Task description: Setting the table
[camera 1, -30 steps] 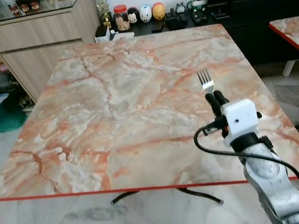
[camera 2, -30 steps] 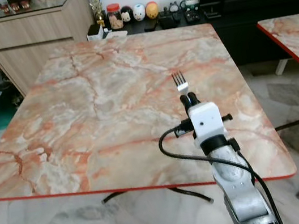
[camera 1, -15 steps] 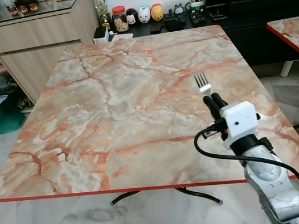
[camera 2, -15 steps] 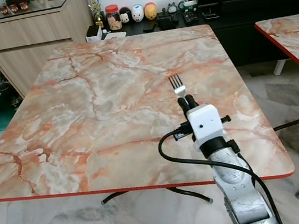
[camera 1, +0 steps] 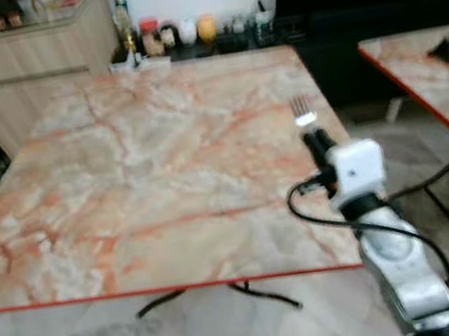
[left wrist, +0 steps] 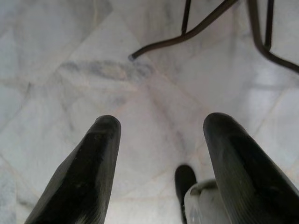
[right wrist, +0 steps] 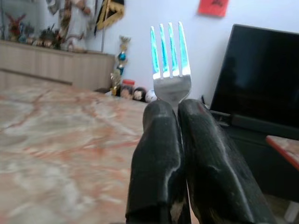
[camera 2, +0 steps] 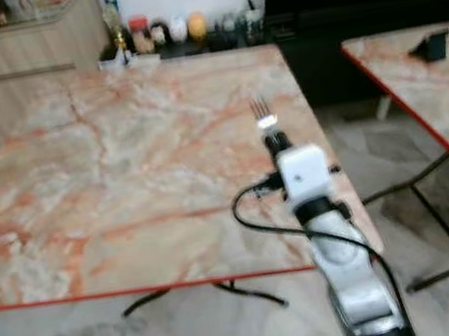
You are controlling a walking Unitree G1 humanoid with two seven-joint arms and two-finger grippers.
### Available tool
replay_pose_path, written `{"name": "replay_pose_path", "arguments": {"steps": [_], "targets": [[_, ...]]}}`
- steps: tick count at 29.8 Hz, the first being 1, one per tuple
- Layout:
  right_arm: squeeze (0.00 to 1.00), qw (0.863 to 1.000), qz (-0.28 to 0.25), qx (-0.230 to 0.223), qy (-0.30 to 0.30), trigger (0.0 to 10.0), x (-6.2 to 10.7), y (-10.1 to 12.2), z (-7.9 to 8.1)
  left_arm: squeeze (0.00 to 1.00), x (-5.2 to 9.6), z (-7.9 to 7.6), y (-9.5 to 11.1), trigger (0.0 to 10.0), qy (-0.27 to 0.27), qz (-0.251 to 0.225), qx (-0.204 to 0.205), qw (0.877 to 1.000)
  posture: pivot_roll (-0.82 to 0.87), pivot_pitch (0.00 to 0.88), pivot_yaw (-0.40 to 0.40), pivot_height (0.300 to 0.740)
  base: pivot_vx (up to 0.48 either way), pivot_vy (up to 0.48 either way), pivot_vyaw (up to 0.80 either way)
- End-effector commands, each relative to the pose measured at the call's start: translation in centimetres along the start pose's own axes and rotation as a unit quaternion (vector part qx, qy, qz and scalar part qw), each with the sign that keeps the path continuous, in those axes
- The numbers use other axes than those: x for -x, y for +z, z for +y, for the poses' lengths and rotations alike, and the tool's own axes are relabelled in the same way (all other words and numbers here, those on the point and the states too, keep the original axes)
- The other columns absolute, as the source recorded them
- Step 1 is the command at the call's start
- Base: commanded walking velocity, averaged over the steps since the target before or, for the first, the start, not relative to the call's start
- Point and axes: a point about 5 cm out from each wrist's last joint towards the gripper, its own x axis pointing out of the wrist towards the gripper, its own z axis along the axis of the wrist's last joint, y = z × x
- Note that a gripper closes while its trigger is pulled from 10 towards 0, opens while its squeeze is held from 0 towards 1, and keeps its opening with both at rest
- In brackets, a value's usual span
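Marble-patterned table (camera 1: 139,173), pink and orange veined with a red edge, fills most of my head view; frame blurred. Second table (camera 1: 436,89) of the same pattern sits to the right, a dark object on it too blurred to identify. Right gripper (camera 1: 313,138) is raised over the main table's right side, fingers pinched tight on a fork (camera 1: 301,110), tines pointing up and away. Left gripper (left wrist: 159,135) hangs low above the pale floor (left wrist: 70,56), fingers spread wide, holding nothing.
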Motion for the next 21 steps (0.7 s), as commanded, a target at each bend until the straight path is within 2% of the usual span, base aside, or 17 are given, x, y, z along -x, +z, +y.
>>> {"name": "replay_pose_path", "arguments": {"steps": [1,4,11,15,21], "targets": [[0.00,1.000,0.006,-0.004,-0.028,10.0,0.1,-0.1,-1.3,0.00,-0.1,-0.7,0.1,10.0,-0.007,-0.002,0.003,1.000,-0.11,0.000,0.034,0.732,0.000,-0.454,-0.77],[0.00,1.000,-0.002,-0.003,-0.030,10.0,-0.1,0.1,-1.3,0.00,-0.1,-0.9,0.2,10.0,-0.010,-0.004,0.003,1.000,-0.11,0.000,0.031,0.732,0.000,-0.452,-0.67],[0.00,1.000,-0.016,0.000,-0.019,10.0,-0.6,0.8,-0.8,0.00,-0.2,-1.3,0.5,10.0,-0.015,-0.010,0.003,1.000,-0.11,0.000,0.030,0.732,0.000,-0.446,0.00],[0.00,0.999,-0.037,-0.002,-0.025,10.0,-1.2,1.8,-1.2,0.00,-0.2,-1.4,0.6,10.0,-0.017,-0.012,0.002,1.000,-0.11,0.000,0.033,0.732,0.000,-0.442,0.00],[0.00,0.999,-0.043,-0.002,-0.018,10.0,-1.5,2.1,-0.9,0.00,-0.3,-1.4,0.7,10.0,-0.019,-0.013,0.001,1.000,-0.11,0.000,0.032,0.732,0.000,-0.441,0.00]]}}
